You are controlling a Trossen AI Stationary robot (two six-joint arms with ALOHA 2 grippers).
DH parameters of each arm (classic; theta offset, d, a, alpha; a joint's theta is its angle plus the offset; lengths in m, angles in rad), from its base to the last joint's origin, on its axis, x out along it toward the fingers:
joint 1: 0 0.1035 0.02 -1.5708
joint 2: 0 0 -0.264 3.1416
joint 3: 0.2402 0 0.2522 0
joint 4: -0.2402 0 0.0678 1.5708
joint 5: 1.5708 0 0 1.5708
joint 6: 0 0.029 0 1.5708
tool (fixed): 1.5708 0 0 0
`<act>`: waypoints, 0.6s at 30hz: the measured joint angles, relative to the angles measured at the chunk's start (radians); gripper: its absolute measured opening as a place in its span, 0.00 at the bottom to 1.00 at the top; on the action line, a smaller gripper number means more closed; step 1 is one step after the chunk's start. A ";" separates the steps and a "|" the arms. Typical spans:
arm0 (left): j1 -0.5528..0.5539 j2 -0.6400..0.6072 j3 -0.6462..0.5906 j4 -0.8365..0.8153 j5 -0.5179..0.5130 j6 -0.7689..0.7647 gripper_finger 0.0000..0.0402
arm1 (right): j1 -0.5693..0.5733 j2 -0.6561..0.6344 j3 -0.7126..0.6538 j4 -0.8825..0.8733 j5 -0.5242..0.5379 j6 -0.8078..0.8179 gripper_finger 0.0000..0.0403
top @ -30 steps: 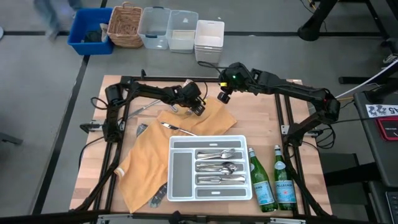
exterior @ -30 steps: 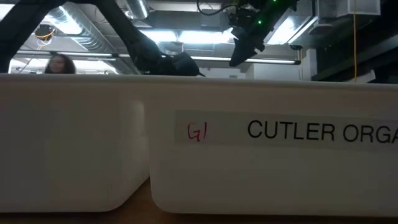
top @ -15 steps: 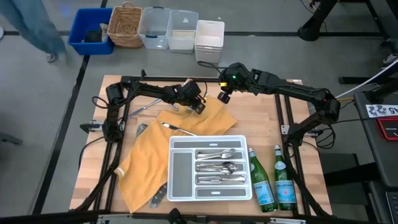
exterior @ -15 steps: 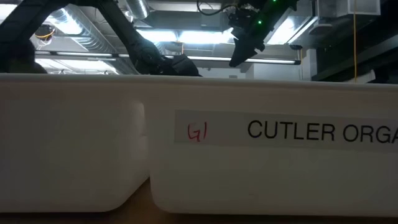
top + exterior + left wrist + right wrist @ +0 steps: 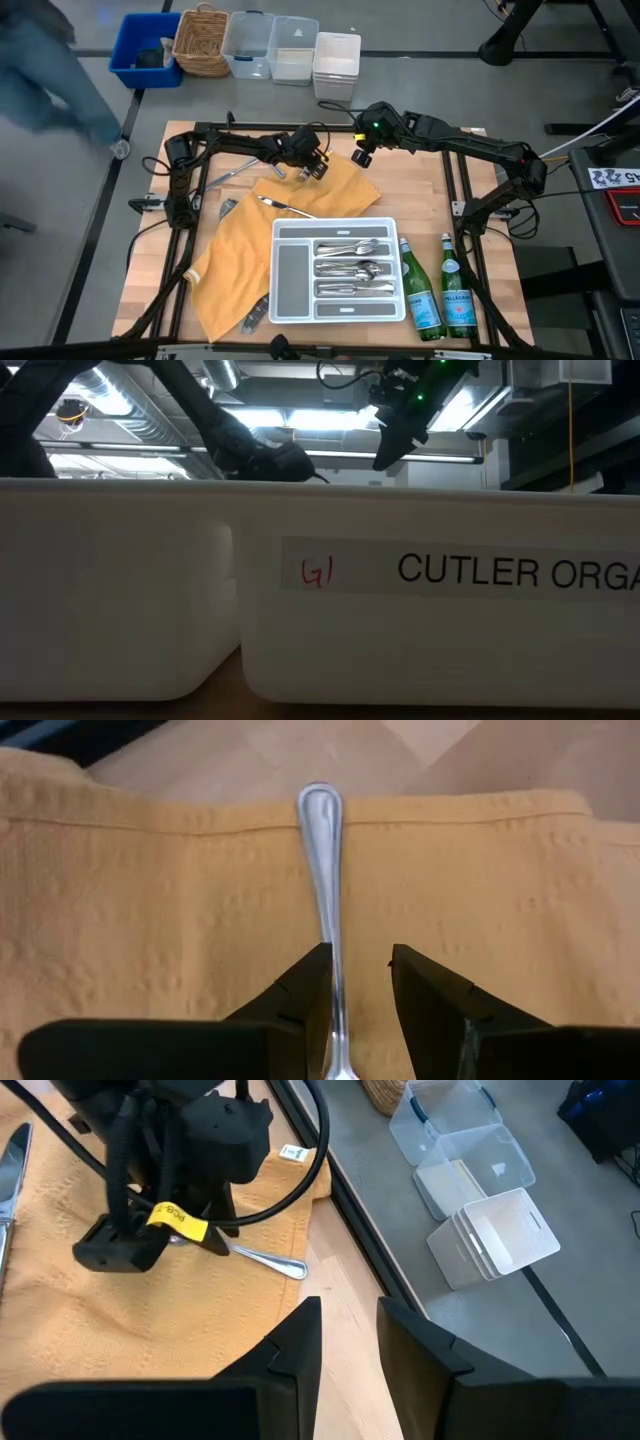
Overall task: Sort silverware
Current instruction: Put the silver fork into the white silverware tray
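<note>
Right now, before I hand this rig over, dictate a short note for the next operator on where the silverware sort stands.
Left tool: low over the yellow cloth, straddling a silver handle; grip cannot be confirmed.
Right tool: open, empty, waiting above the table's far edge.
Done: several pieces lie in the middle slots of the white tray.
Left: the handle at the left tool, a loose utensil on the cloth just beyond the tray, and another piece on bare wood by the left arm.
</note>
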 joint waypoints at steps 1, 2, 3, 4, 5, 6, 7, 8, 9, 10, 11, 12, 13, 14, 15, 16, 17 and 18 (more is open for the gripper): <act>0.001 0.002 0.000 0.001 0.000 0.000 0.24 | 0.000 0.000 0.000 0.000 0.000 0.000 0.25; 0.002 0.004 0.000 0.001 0.000 0.003 0.24 | 0.000 0.000 0.000 0.000 0.000 0.000 0.25; 0.002 0.005 0.000 -0.002 0.000 0.004 0.24 | 0.000 0.000 0.000 0.000 0.000 0.000 0.25; 0.002 0.005 0.000 -0.004 0.000 0.003 0.24 | 0.000 0.000 0.000 0.000 0.000 0.000 0.25; 0.001 0.006 0.000 -0.008 0.001 0.003 0.24 | 0.000 0.000 0.000 0.000 0.000 0.000 0.25; 0.001 0.009 0.000 -0.009 0.001 0.003 0.24 | 0.000 0.000 0.000 0.000 0.000 0.000 0.25; 0.001 0.011 0.000 -0.014 0.001 0.003 0.24 | 0.000 0.000 0.000 0.000 0.000 0.000 0.25; 0.001 0.017 0.000 -0.022 0.002 0.003 0.24 | 0.000 0.000 0.000 0.000 0.000 0.000 0.25; 0.001 0.024 0.000 -0.023 0.003 0.003 0.24 | 0.000 0.000 0.000 0.000 0.000 0.000 0.25; -0.001 0.031 0.000 -0.022 0.004 0.003 0.24 | 0.000 0.000 0.000 0.000 0.000 0.000 0.25; -0.003 0.039 0.000 -0.022 0.004 0.003 0.24 | 0.000 0.000 0.000 0.000 0.000 0.000 0.25; -0.004 0.045 0.000 -0.023 0.004 0.003 0.24 | 0.000 0.000 0.000 0.000 0.000 0.000 0.25; -0.004 0.052 0.002 -0.019 0.002 0.003 0.24 | 0.000 0.000 0.000 0.000 0.000 0.000 0.25; -0.004 0.056 0.003 -0.015 0.003 0.003 0.24 | 0.000 0.000 0.000 0.000 0.000 0.000 0.25; -0.003 0.059 0.004 -0.014 0.002 0.004 0.24 | 0.000 0.000 0.000 0.000 0.000 0.000 0.25; -0.002 0.061 0.004 -0.015 0.002 0.011 0.24 | 0.000 0.000 0.000 0.000 0.000 0.000 0.25; -0.002 0.062 0.004 -0.016 0.002 0.027 0.23 | 0.000 0.000 0.000 0.000 0.000 0.000 0.25; -0.002 0.062 0.004 -0.022 0.002 0.041 0.23 | 0.000 0.000 0.000 -0.001 0.000 0.000 0.25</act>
